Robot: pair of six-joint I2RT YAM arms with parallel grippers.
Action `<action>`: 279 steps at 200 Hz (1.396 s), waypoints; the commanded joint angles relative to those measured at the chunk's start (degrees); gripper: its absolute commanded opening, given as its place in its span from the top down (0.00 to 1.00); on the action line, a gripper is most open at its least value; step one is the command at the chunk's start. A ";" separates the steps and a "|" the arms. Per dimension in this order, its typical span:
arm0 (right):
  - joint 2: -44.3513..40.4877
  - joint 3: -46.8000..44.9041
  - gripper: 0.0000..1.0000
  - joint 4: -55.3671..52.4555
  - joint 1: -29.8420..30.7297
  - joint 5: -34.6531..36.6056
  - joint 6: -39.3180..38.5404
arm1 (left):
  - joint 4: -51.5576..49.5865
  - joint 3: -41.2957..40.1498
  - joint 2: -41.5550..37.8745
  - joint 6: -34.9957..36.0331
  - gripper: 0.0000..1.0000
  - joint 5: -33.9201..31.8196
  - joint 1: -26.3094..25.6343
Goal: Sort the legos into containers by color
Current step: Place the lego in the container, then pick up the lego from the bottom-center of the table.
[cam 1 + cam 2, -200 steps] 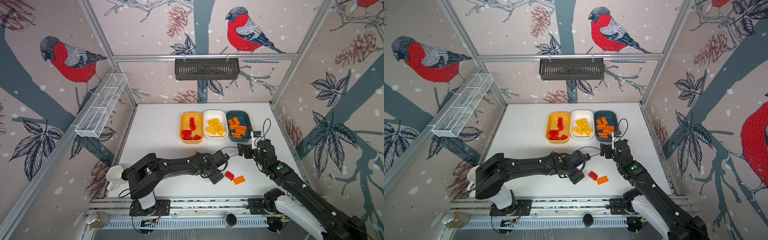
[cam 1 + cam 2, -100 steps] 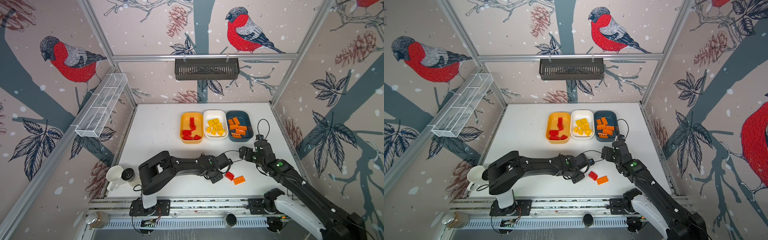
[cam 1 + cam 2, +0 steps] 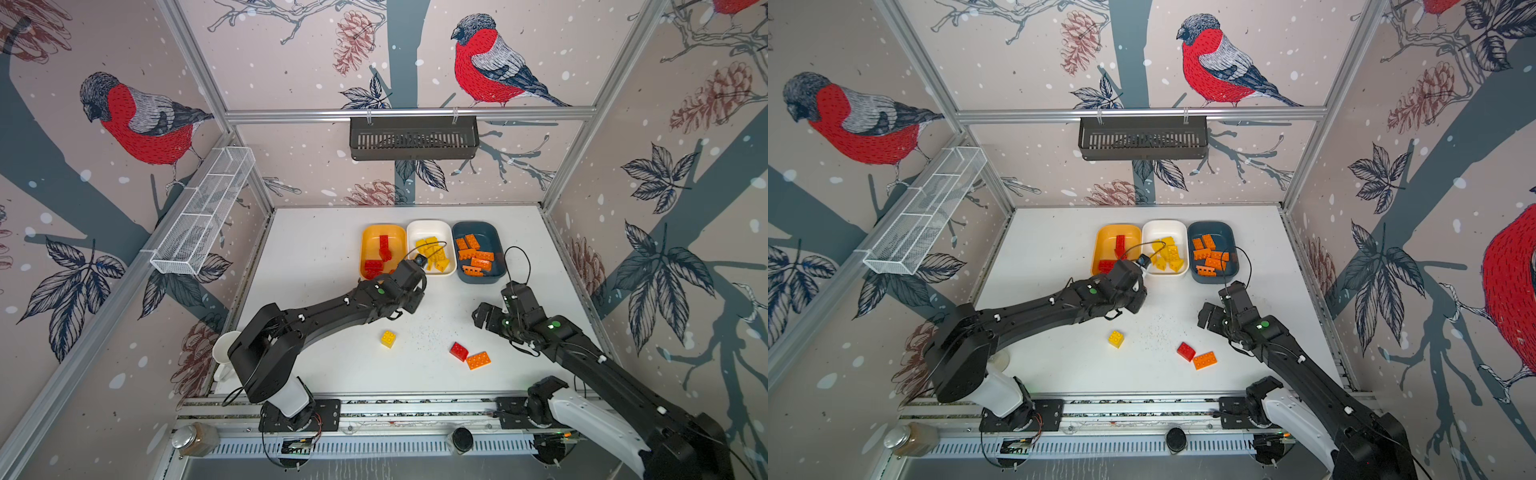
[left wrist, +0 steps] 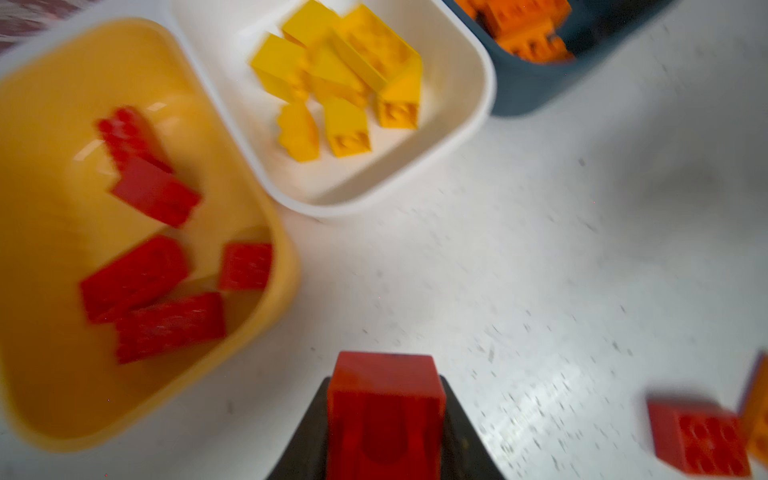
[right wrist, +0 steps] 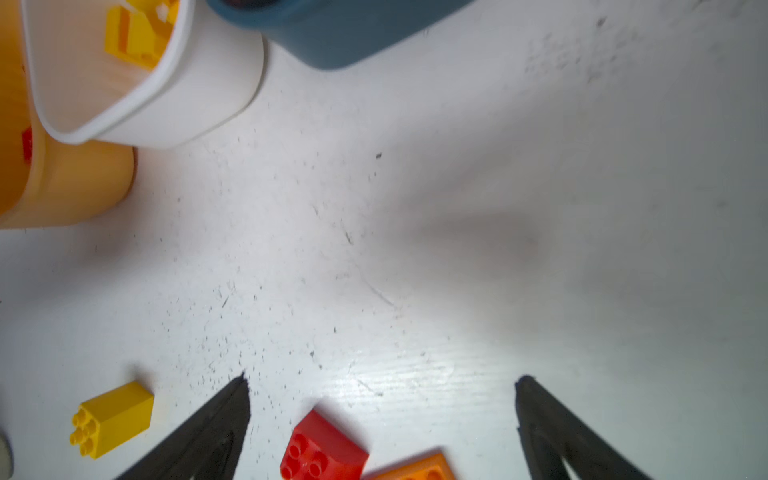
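left wrist shows left claw (image 4: 386, 384) newly clamped on red lego (image 4: 386, 419); right claw (image 5: 384, 379) agape.

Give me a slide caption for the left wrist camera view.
Left pincer shut on a red brick, near the yellow-orange tray holding red bricks.

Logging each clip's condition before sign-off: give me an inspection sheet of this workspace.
Surface: white table, dark specks mid-area.
Job's things: red bricks in yellow-orange tray, yellow bricks in white tray, orange bricks in teal tray; loose yellow brick, loose red brick, loose orange brick on table.
Clutter: white cup beside left arm's base.
Grippers: left pincer shut on held red brick; right pincer open, empty.
Cables: left wrist cable and right wrist cable, black loops.
Surroundings: black slotted basket, white wire rack hung on frame.
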 commanded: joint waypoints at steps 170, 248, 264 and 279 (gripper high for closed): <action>18.25 4.85 0.25 -15.53 12.70 -5.10 48.22 | -2.43 9.60 6.74 -13.90 0.03 -0.90 16.70; 23.69 4.95 0.39 -15.54 14.02 -3.52 59.48 | 2.10 -2.59 0.01 -16.23 0.04 3.83 16.74; 25.31 4.12 0.42 -12.84 14.23 -4.47 61.43 | 2.14 -3.10 -0.21 -16.07 0.04 3.50 16.75; 26.71 3.84 0.45 -9.65 14.53 -4.64 62.78 | 2.23 -3.20 -0.19 -15.75 0.04 3.41 16.74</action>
